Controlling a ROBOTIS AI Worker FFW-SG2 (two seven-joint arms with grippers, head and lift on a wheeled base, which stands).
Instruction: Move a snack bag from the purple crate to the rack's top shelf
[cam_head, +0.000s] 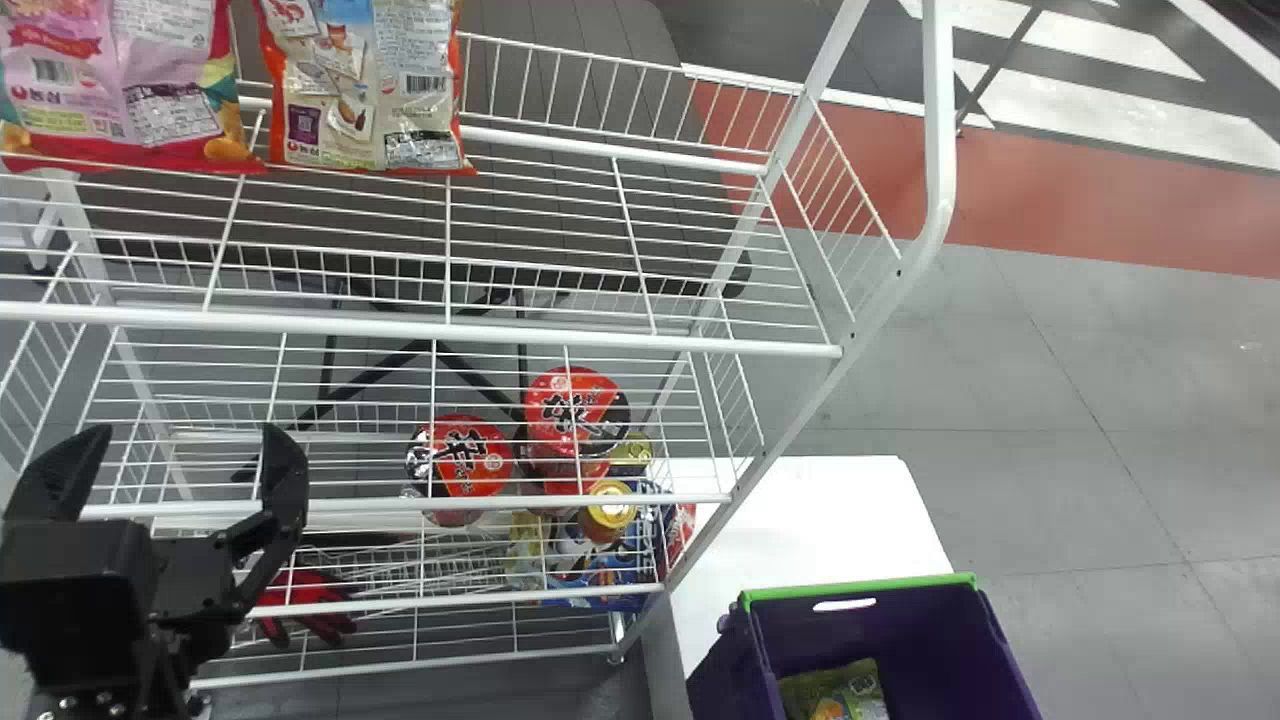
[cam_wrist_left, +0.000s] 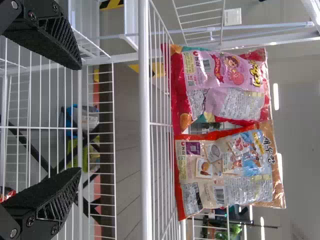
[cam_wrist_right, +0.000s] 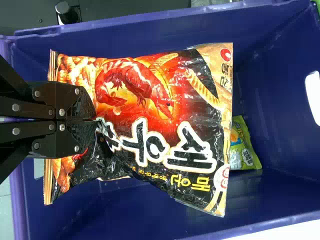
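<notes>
Your right gripper (cam_wrist_right: 95, 120) pinches the snack bag (cam_wrist_right: 160, 120), which sticks out past its tips over the purple crate (cam_wrist_right: 272, 75). Your left gripper (cam_head: 185, 440) is wide.

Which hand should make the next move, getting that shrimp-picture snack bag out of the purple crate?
Right, I'd say: the right hand already grips the snack bag at the purple crate. The left hand is open and empty beside the rack, away from the crate.
</notes>
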